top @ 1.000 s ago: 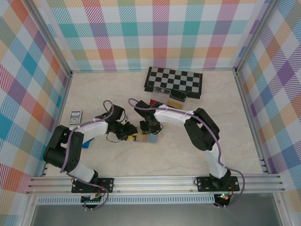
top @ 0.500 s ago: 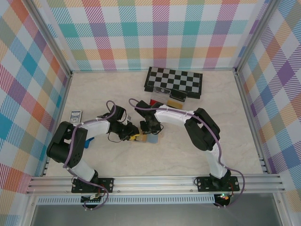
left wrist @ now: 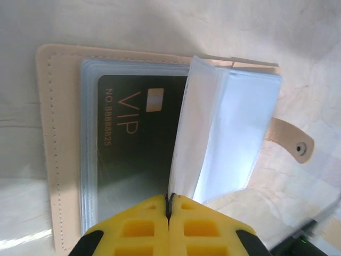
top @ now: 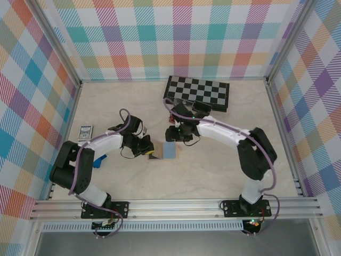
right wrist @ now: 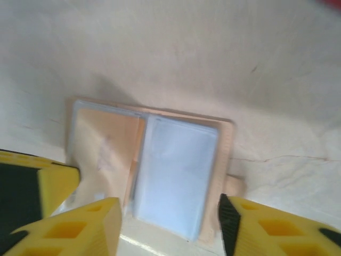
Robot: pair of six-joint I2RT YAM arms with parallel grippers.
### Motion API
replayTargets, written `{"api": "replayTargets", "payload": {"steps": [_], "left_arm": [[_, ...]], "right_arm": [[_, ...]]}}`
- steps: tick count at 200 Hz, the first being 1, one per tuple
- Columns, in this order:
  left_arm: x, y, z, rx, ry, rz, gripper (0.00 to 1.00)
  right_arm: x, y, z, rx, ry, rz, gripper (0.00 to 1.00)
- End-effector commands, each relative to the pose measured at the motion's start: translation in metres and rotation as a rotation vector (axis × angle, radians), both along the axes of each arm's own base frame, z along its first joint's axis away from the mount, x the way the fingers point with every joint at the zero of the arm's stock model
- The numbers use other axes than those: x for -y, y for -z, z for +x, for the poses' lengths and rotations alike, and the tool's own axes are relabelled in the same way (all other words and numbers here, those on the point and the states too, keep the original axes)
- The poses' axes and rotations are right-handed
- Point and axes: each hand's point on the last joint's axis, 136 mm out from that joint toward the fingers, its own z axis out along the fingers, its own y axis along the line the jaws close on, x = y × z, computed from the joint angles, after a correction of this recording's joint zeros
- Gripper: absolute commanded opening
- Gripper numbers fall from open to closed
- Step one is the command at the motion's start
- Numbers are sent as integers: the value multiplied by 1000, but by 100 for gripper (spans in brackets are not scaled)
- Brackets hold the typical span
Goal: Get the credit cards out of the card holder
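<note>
At this moment the card holder (top: 169, 151) lay open and flat on the table (top: 213, 170), near the middle and between your two arms, well short of the chessboard (top: 197, 92). Your left gripper (left wrist: 169, 210) had its yellow fingers (left wrist: 138, 229) pressed fully together, and from the wrist view they appeared to pinch the lower edge of a clear sleeve leaf (left wrist: 213, 133), which stood up from the holder's spine like a turned page. Your right gripper (right wrist: 169, 208) hung over the holder with its jaws well apart and nothing between them. Under the lifted leaf, a dark grey card (left wrist: 133, 144) marked VIP sat inside the left stack of sleeves, framed by the pale tan edging (left wrist: 45, 133), with the small tab (left wrist: 290, 140) sticking out on the far side. I judged the card to be light, stiff and slick, and the sleeves to be soft, floppy and likely to cling to it. The whole holder looked light enough to slide or lift if you pulled on one part. The best hold looked to be the card's short exposed edge at the sleeve mouth, gripped across its thin faces, while your other gripper pinned the tan cover down.
</note>
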Motion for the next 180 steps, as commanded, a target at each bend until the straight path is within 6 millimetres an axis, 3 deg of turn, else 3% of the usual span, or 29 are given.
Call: {"api": "replayTargets", "payload": {"steps": [1,27,71,110,142,180], "left_arm": [[-32,-4,-8,12,-3,210,3],[-32,-16,-5,59,-14,237,10],[26,-19,1,79,34,12,41],[50,-21,11,98,29,-88,55],[41,-28,24,126,-73,-89,63],[11,-40,37,155,-223,-94,66]], "right_arm": [[5,-19,6,97,11,27,59],[22,-32,6,146,30,1,65],[31,-43,1,161,75,62,69],[35,-41,-10,148,97,112,71],[39,-38,-14,127,123,120,71],[14,-25,-17,45,34,152,59]]}}
